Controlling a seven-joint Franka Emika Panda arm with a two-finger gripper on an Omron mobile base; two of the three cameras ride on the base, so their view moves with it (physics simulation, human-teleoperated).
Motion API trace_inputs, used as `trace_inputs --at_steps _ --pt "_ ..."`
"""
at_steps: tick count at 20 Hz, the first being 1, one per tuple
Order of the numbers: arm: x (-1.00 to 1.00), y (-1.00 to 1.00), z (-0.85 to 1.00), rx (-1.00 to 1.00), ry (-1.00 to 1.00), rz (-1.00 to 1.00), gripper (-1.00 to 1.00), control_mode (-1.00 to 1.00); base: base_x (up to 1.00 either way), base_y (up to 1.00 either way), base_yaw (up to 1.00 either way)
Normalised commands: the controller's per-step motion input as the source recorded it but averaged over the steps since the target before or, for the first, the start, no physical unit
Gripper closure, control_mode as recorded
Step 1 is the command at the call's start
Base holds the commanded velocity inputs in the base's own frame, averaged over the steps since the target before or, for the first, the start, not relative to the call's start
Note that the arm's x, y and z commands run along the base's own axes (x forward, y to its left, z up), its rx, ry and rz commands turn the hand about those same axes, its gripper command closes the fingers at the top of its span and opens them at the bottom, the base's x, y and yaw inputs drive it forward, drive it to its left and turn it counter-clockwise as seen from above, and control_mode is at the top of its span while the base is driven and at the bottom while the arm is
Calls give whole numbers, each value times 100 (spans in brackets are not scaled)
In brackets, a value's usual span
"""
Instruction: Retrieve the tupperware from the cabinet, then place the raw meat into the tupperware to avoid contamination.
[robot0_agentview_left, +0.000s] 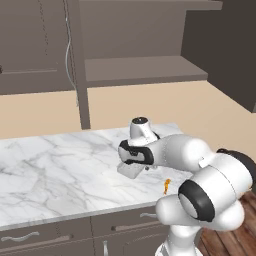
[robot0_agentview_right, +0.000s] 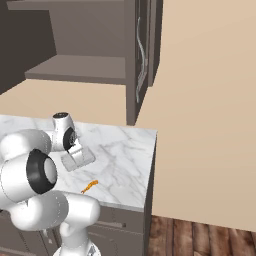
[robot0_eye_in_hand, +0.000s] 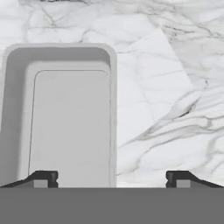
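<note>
The tupperware (robot0_agentview_left: 131, 170) (robot0_agentview_right: 78, 158) rests flat on the marble counter (robot0_agentview_left: 55, 165), a shallow, empty, whitish-grey box. My gripper (robot0_eye_in_hand: 111, 179) hangs just above it, pointing down, open, with the fingertips (robot0_eye_in_hand: 43, 178) set wide apart. In the hand view the tupperware (robot0_eye_in_hand: 65, 122) lies to the left, and its right wall runs between the two tips without touching either. The raw meat (robot0_agentview_left: 166, 185) (robot0_agentview_right: 90, 186), a small orange scrap, lies on the counter a short way from the tupperware, toward the front edge. The cabinet (robot0_agentview_left: 145, 70) (robot0_agentview_right: 80, 67) stands open behind, its shelf bare.
The opened cabinet door (robot0_agentview_right: 142, 50) juts out edge-on above the counter's back right. The counter ends at a side edge (robot0_agentview_right: 154, 165) on the right with wooden floor (robot0_agentview_right: 200, 237) below. Drawers (robot0_agentview_left: 30, 237) with silver handles run under the front edge.
</note>
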Motion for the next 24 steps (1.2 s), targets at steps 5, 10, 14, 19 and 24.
trace_inputs --at_steps 5,10,14,19,24 --pt "-23 -17 47 0 0 0 -100 -100 0 0 0" --pt "-61 -36 38 0 0 0 -100 -100 0 0 0" --pt "-75 -42 28 0 0 0 -100 -100 0 0 0" --pt "-46 -61 16 0 0 1 -100 -100 0 0 0" --pt "-11 -39 0 0 -2 6 -100 -100 0 0 0"
